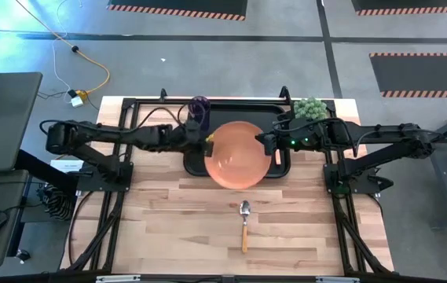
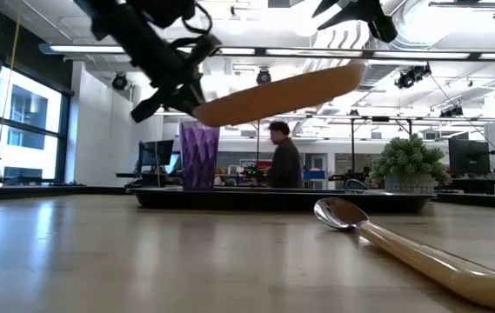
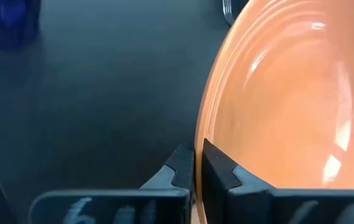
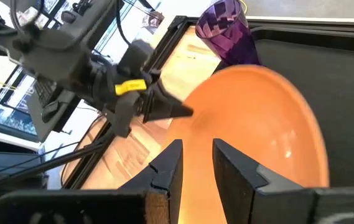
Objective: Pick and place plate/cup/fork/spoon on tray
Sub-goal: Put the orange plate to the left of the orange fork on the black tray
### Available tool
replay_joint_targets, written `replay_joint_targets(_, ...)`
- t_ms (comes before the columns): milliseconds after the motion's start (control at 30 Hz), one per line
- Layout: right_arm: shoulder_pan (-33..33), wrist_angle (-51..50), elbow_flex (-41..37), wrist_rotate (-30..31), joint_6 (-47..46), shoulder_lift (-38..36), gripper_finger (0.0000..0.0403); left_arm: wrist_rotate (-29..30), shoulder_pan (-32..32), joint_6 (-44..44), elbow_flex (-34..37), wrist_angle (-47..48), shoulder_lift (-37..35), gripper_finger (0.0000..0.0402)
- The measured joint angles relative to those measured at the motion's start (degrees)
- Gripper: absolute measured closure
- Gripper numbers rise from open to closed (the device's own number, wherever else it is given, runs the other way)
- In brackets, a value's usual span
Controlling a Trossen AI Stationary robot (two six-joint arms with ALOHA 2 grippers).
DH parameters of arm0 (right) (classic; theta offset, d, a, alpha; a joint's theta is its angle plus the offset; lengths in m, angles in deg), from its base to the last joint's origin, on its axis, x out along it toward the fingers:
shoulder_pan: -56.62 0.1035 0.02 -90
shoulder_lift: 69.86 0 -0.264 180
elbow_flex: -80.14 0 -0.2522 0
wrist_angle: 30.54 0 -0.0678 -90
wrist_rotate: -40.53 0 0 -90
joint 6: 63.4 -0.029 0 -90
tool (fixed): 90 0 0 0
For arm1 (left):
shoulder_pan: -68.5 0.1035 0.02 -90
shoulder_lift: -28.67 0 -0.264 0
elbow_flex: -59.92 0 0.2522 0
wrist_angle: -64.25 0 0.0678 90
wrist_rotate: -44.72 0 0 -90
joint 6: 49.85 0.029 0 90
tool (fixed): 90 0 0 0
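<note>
1. The left pincer (image 1: 207,141) reaches in from the left over the black tray (image 1: 280,168) and pinches the left rim of the orange plate (image 1: 239,153); in the left wrist view its two dark fingers (image 3: 217,171) sit pressed together on either side of that rim.
2. The plate hangs in the air, tilted, above the front part of the tray. The low view shows it well clear of the worktop (image 2: 143,261), its right side higher than the side held by the pincer.
3. From above, the plate's near edge overhangs the tray's front rim toward the wooden worktop.
4. The right pincer (image 1: 261,142) hovers at the plate's right edge. In the right wrist view its fingers (image 4: 236,165) stand spread apart with the plate below them, gripping nothing.
5. The purple cup (image 1: 199,108) stands upright at the back left corner of the tray, just behind the left pincer.
6. The spoon (image 1: 244,222) lies on the bare worktop in front of the tray, well apart from it, bowl toward the tray and orange handle pointing to the front edge.
7. A small green potted plant (image 1: 310,108) sits at the tray's back right corner.
8. In the low view a person (image 2: 284,161) is visible in the room beyond the worktop.
</note>
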Motion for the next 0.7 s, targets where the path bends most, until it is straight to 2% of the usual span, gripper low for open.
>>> replay_joint_targets(167, 0.0, 0.0, 0.0, -0.7, 0.2, 0.0, 0.0324, 2.3, 2.9, 0.2, -4.3, 6.4, 3.8, 0.0401)
replay_joint_targets(333, 0.0, 0.0, 0.0, -0.9, 0.2, 0.0, 0.0324, 2.3, 5.0, -3.9, -4.8, 6.0, 6.5, 0.0401)
replay_joint_targets(700, 0.0, -0.1, 0.0, -1.9, 1.3, 0.0, 0.0324, 0.8, 6.2, -6.4, -4.8, 2.9, 11.8, 0.0401)
